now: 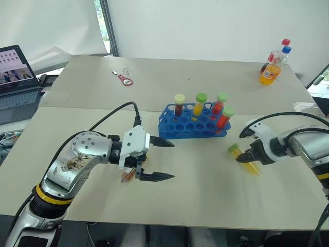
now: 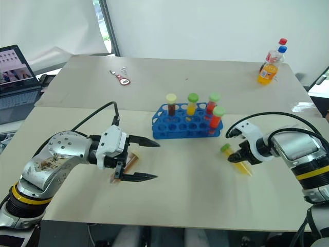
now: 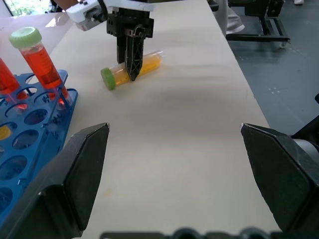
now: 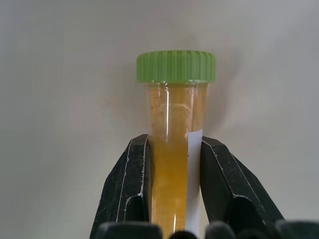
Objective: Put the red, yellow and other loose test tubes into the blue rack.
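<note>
The blue rack stands mid-table with several capped tubes upright in it, red and yellow liquids among them. To its right a yellow test tube with a green cap lies on the table. My right gripper is shut on it, and the right wrist view shows both fingers pressed on the tube below its cap. My left gripper is open, level, pointing right, across the table in front of the rack. A reddish-brown loose tube lies on the table under the left wrist.
A laptop sits on the far left. A red bottle opener lies at the back left, and an orange soda bottle stands at the back right beside another bottle. Bare tabletop lies in front of the rack.
</note>
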Tool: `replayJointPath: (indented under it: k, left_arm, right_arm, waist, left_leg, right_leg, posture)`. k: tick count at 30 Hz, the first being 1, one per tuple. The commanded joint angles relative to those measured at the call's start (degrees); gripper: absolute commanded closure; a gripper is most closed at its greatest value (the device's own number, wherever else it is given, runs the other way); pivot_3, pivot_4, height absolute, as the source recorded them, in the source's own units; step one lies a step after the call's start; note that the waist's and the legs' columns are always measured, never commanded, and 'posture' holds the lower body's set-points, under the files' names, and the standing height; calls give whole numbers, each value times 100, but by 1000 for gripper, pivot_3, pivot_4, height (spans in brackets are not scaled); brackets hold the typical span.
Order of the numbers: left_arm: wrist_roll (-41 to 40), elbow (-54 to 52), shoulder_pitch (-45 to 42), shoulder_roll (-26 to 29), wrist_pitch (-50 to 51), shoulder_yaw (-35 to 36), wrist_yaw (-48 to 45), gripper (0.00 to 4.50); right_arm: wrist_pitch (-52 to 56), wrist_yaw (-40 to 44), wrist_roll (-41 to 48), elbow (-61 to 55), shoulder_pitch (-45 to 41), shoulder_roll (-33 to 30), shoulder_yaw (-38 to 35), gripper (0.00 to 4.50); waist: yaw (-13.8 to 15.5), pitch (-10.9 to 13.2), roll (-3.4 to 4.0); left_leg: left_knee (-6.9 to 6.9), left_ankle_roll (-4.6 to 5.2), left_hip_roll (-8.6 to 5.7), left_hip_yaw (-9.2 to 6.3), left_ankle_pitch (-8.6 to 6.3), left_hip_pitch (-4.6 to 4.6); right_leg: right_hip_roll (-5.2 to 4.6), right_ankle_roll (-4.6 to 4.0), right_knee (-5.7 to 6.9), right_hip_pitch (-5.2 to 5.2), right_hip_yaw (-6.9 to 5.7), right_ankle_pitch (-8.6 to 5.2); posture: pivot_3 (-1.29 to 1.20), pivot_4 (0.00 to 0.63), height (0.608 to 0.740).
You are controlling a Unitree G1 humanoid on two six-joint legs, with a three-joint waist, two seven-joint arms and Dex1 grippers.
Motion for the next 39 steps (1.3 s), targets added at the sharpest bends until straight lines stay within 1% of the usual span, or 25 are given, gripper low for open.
replayJointPath:
  k: [1,3,5,7,9,10,12,14,19,24,34,39]
  left_arm:
    - [-42,78,78,126,-35,491,175,0]
    - [-9,170,162,222,-48,632,195,0]
    - [-34,252,224,320,-29,758,171,0]
    - [-40,343,232,340,-80,856,197,0]
    - [-72,433,187,328,-70,916,220,0]
    - [-81,455,173,321,-64,932,221,0]
    - [-130,469,126,234,-77,957,249,0]
    - [-163,461,81,178,-70,953,262,0]
    - [-246,391,-134,135,128,914,299,0]
    - [-315,383,-332,140,292,842,296,0]
    - [-333,332,-352,125,391,840,342,0]
    - [-317,285,-285,112,379,845,411,0]
  right_arm:
    - [29,-36,433,-948,165,51,-904,3536]
    - [30,-406,690,-1487,448,587,-1563,3537]
    - [-115,-958,850,-1936,686,1391,-2217,3537]
    - [-452,-1497,892,-2223,817,2204,-2677,3537]
    - [-1080,-1982,766,-2414,956,2918,-2849,3537]
    - [-1273,-2122,702,-2464,1006,3099,-2863,3537]
    - [-2218,-2760,312,-2352,1095,3770,-2843,3538]
    - [-3001,-3083,-43,-2221,1209,4130,-2717,3538]
    - [-4407,-3477,-748,-1865,1552,4579,-2283,3538]
    - [-5383,-3731,-1241,-1266,1644,4859,-2022,3539]
    - [-6525,-4192,-1836,-191,1538,5207,-1809,3539]
    - [-6800,-4329,-1943,105,1503,5252,-1845,3539]
  waist:
    - [-1,0,0]
    - [-5,0,-1]
    - [-12,-5,-9]
    - [-4,-4,-9]
    - [6,-3,-8]
    - [23,-3,-8]
    - [53,-4,-8]
    - [56,-4,-8]
    - [22,-4,-7]
    - [-39,-4,-7]
    - [-46,-4,-7]
    - [-45,-4,-7]
  left_leg:
    - [0,0,1,-7,0,-1]
    - [-1,0,4,-14,0,0]
    - [-3,0,5,-16,0,1]
    - [-1,0,1,-22,0,0]
    - [5,-1,-4,-21,0,-5]
    - [8,-2,-6,-21,1,-7]
    - [9,-4,-8,-23,2,-7]
    - [11,-7,-8,-21,4,-7]
    - [7,-13,-7,7,8,-5]
    - [7,-19,-6,7,11,-3]
    - [7,-20,-6,7,11,2]
    - [6,-21,-6,6,12,4]
  right_leg:
    - [1,0,0,-1,0,0]
    - [4,0,1,4,-5,0]
    - [5,0,-2,5,-6,0]
    - [2,0,7,5,-8,0]
    - [-2,0,22,-3,-7,0]
    - [-3,1,25,-4,-7,1]
    - [-5,3,25,2,-13,2]
    - [-4,4,26,1,-14,2]
    - [-1,3,35,-3,-15,2]
    - [1,3,40,-4,-13,2]
    - [1,3,69,-2,-13,2]
    - [1,3,70,-2,-13,2]
  posture:
    - [0,150,706]
    - [0,150,706]
    - [0,150,706]
    - [0,150,706]
    - [0,150,706]
    - [0,150,706]
    - [0,150,706]
    - [0,150,706]
    - [0,150,706]
    - [0,150,706]
    - [0,150,706]
    - [0,150,706]
